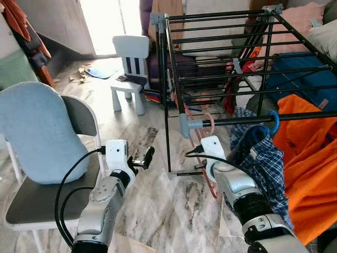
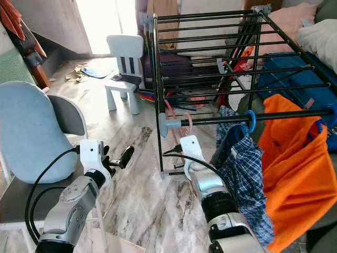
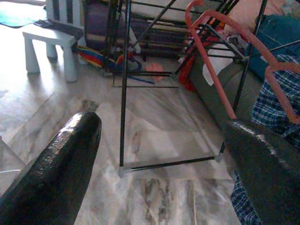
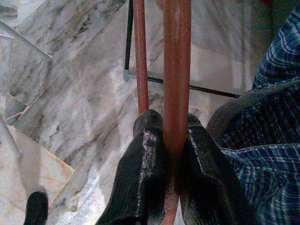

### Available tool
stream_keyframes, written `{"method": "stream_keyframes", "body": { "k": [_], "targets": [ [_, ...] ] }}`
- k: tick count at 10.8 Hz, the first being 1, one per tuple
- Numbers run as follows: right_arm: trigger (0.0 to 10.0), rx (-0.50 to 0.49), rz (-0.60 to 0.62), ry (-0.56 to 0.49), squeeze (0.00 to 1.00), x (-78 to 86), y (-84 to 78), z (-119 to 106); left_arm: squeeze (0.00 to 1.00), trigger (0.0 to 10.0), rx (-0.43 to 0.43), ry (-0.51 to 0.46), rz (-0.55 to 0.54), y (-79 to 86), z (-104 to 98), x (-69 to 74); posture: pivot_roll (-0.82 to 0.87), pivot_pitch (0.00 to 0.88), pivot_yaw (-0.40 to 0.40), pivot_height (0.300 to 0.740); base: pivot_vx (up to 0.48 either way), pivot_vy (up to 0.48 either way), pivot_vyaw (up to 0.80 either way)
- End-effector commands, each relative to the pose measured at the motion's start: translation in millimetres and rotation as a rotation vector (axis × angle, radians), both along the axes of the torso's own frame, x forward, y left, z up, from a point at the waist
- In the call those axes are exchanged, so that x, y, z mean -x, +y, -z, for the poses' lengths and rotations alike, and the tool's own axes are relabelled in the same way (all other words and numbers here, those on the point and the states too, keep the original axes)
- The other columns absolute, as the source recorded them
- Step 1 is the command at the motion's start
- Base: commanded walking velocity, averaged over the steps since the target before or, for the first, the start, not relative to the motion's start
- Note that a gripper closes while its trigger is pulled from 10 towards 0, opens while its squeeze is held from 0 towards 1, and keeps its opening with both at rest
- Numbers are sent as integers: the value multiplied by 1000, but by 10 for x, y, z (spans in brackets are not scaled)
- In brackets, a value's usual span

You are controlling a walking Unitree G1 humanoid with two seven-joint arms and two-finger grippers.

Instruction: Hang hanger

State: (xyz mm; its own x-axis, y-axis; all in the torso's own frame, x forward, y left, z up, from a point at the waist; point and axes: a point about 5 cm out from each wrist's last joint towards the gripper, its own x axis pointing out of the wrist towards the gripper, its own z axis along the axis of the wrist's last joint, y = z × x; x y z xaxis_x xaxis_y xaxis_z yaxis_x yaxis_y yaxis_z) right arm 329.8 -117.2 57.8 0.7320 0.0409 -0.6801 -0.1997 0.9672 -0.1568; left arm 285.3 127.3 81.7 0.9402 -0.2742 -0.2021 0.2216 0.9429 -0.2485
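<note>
At the rack's [image 1: 221, 63] near rail, I'm clamping the hanger [image 4: 176, 70] in my right gripper [image 4: 169, 154], easing its hook fully over; left gripper [image 3: 159, 154] is gaping, idle.

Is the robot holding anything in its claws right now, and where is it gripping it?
The right gripper pinches a red hanger on one of its thin bars. The left gripper is open, holding nothing.
</note>
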Motion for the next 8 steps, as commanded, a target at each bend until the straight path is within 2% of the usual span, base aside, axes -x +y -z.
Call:
{"method": "stream_keyframes", "body": {
  "k": [1,6,8],
  "targets": [
    [10000,-27,12,14,1000,0,-5,21,0,10000,-14,2,11,15,-19,-13,-224,0,55,740,0,0,0],
    [10000,-31,23,5,1000,-8,-31,41,0,10000,-19,23,19,3,2,-2,-224,0,59,740,0,0,0],
    [10000,-47,19,-30,1000,-13,-37,-5,0,10000,-23,18,22,-3,-3,1,-224,0,59,740,0,0,0]
  ]
}}
